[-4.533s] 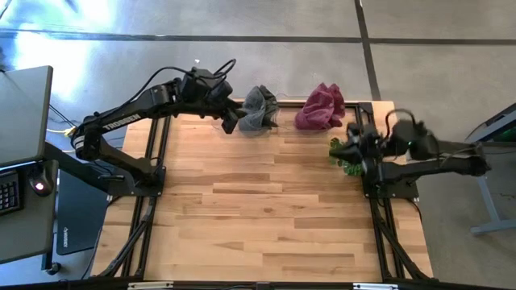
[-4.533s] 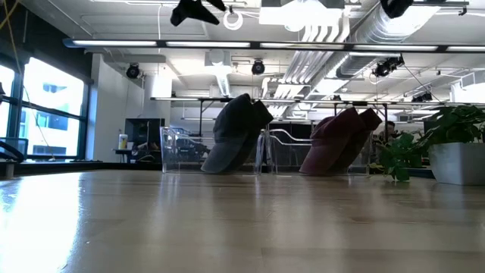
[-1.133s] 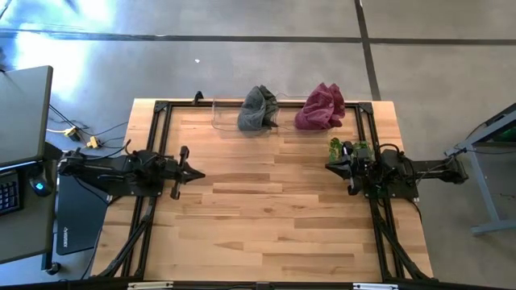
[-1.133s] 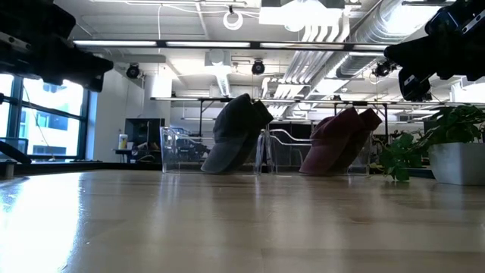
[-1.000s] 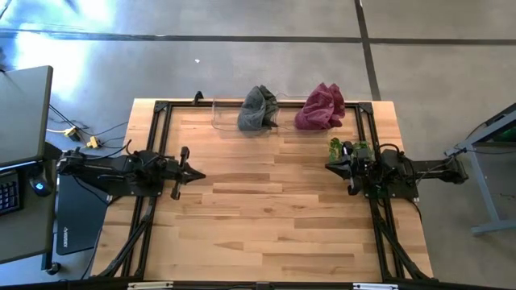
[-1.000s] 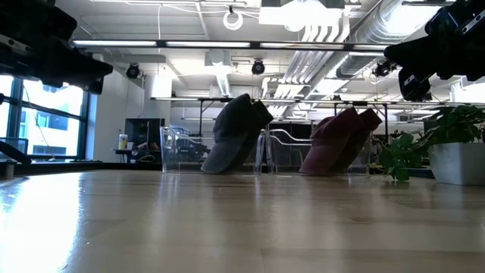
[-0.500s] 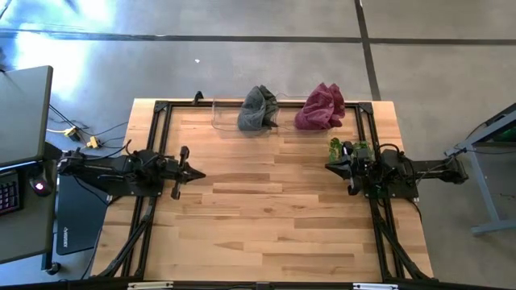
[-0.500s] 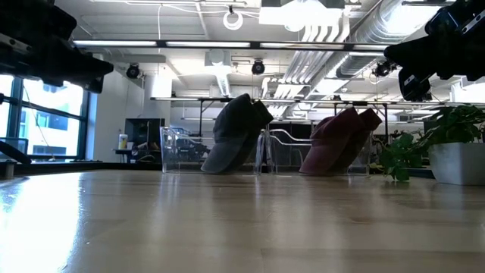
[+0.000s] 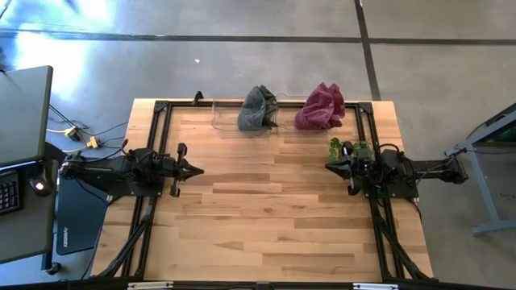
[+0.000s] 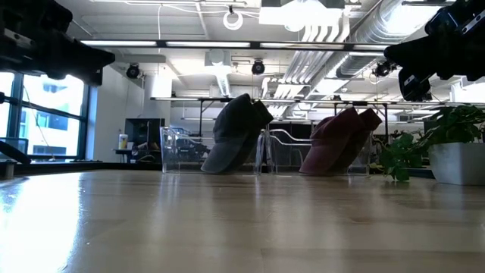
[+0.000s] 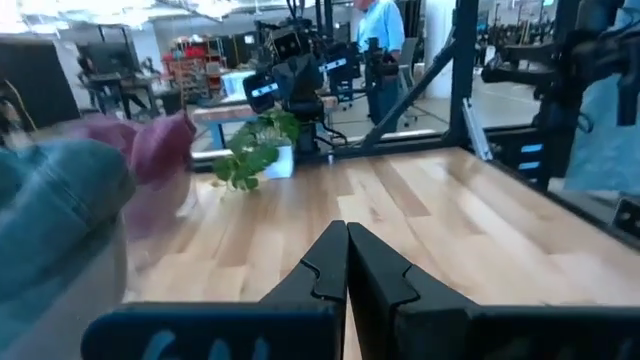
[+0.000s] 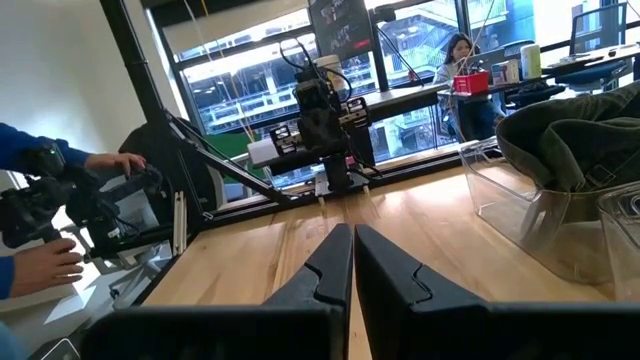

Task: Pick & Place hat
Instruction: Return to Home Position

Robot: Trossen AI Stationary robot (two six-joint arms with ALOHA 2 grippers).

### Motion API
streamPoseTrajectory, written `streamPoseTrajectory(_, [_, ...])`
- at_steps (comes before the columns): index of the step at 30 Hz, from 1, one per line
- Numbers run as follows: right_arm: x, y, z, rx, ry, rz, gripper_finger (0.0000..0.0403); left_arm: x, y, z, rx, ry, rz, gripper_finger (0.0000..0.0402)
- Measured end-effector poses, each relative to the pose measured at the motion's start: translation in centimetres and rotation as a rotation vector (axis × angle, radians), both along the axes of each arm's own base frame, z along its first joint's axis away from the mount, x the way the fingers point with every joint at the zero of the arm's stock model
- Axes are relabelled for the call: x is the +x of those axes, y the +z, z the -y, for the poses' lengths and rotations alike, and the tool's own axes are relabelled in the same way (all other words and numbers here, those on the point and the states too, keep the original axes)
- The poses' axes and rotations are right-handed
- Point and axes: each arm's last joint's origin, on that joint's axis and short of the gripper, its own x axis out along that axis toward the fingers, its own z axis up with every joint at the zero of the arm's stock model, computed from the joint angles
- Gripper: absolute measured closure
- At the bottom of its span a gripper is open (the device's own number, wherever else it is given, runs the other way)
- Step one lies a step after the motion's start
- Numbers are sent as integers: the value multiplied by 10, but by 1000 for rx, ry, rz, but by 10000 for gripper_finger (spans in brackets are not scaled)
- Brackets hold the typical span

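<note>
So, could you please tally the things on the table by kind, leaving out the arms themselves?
Caps: 2, a gray cap in the left bin and a red cap in the right bin
Transparent bins: 2
Plants: 1, a potted plant by the right arm
Total: 5

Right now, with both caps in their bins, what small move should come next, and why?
Probably none beyond settling at rest: the gray cap and red cap sit in the clear bins, and the left gripper and right gripper lie folded back near their bases, shut and empty.
</note>
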Motion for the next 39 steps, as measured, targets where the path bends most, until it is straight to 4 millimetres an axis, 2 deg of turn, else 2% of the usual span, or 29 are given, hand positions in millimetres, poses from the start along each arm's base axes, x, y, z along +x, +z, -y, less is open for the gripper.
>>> streamPoseTrajectory(3, [0, 0, 0, 0, 0, 0, 391, 0, 0, -4, 46, 47, 5, 401])
streamPoseTrajectory(9, [0, 0, 0, 0, 0, 0, 391, 0, 1, -14, -11, 162, 7, 401])
streamPoseTrajectory(20, [0, 0, 0, 0, 0, 0, 391, 0, 1, -6, -32, 78, 7, 401])
streamPoseTrajectory(39, [0, 0, 0, 0, 0, 0, 391, 0, 1, -6, -12, 62, 7, 401])
